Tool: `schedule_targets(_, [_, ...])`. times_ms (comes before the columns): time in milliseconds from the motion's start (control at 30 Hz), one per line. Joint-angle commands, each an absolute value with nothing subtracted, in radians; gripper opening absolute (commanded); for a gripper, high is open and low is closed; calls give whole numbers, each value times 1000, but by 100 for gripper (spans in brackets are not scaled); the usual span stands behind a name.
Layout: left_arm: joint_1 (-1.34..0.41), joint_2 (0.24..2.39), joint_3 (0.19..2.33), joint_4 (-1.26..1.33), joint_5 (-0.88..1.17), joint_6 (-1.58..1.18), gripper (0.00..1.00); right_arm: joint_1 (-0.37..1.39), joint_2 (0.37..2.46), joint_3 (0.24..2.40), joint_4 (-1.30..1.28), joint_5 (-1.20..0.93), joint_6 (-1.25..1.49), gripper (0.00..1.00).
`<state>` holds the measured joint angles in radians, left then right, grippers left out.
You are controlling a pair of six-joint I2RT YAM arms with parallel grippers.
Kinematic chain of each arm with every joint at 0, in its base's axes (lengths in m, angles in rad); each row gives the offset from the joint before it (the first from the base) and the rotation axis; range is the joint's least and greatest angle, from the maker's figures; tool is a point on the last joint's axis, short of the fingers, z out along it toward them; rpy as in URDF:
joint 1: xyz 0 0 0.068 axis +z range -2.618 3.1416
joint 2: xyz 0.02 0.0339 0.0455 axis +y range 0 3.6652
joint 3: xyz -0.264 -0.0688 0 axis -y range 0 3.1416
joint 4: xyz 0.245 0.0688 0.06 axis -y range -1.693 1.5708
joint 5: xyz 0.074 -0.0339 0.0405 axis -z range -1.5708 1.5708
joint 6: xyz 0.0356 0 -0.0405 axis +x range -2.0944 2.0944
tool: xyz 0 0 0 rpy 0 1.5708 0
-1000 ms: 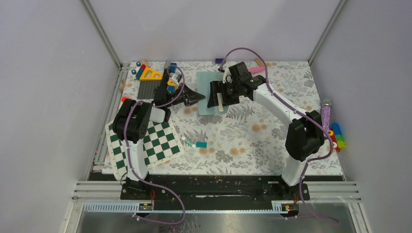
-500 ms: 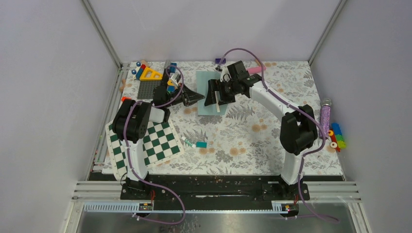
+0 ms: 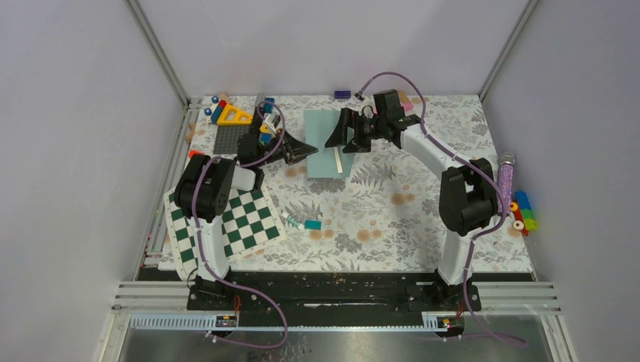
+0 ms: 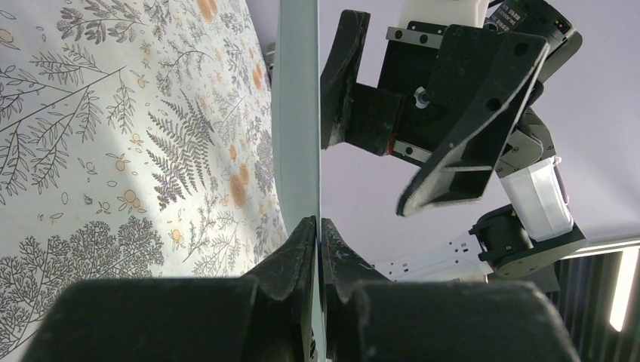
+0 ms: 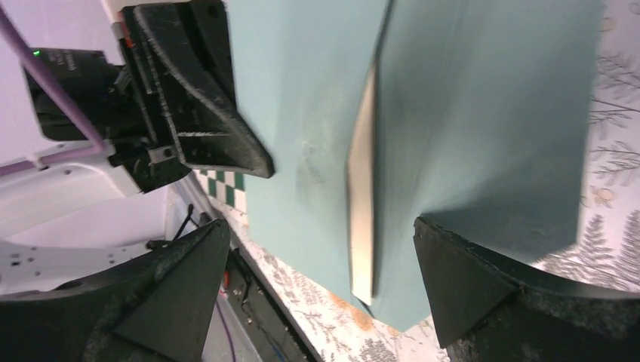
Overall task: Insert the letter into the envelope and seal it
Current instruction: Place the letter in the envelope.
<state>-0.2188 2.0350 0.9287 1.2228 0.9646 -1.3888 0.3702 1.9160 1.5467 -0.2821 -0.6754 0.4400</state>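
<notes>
Envelope (image 3: 323, 137): flat teal paper (matte)

Teal envelope (image 3: 323, 147) on a flowered cloth (image 3: 392, 219)

The envelope was a plain, muted teal. The letter (image 3: 339, 160) showed as a thin cream strip against it. The cloth was white, printed with grey ferns and orange blossoms. The checkerboard (image 3: 226, 226) was dark green and white. The left gripper (image 3: 313, 151) and right gripper (image 3: 341, 142) were black, the arms (image 3: 426, 151) white and black, the cables (image 3: 385, 75) purple
</notes>
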Motion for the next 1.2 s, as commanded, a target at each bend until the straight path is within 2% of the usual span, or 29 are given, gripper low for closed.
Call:
schedule_targets(0, [-218, 1996, 930, 1296, 956, -1390, 5, 397, 1924, 1516, -198, -787, 492, 100])
schedule_targets(333, [-219, 1994, 928, 1304, 958, -1396, 5, 413, 1937, 1507, -133, -854, 542, 99])
schedule_targets(533, [-219, 1999, 928, 1315, 959, -1406, 5, 379, 1950, 1441, 74, -942, 646, 87])
schedule_targets(700, [-219, 2001, 928, 1325, 959, -1416, 5, 351, 2012, 1388, 375, -1057, 838, 77])
schedule_targets(1000, [-219, 2001, 928, 1333, 960, -1423, 5, 331, 2066, 1344, 661, -1116, 1015, 72])
schedule_targets(1167, [-219, 1997, 928, 1333, 962, -1425, 5, 304, 2114, 1333, 894, -1154, 1189, 59])
